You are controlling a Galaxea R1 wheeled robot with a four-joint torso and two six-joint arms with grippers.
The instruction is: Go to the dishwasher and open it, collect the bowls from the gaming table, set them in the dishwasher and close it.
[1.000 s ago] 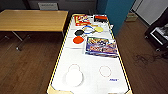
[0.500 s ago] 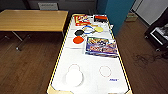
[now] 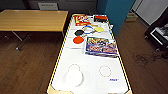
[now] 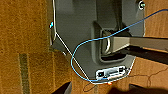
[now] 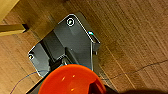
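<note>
The orange-red paddle (image 3: pixel 78 39) and the dark paddle (image 3: pixel 79 32) are seen touching, left of centre in the upper half of the long white tabletop (image 3: pixel 90 67), whose length runs up the frame; each pincer's state cannot be told.

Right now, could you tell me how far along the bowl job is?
Done: cannot tell whether the dishwasher is open. In hand: an orange bowl hangs close by the right wrist, over the floor, seemingly carried. Left: a white bowl stands on the table.
</note>
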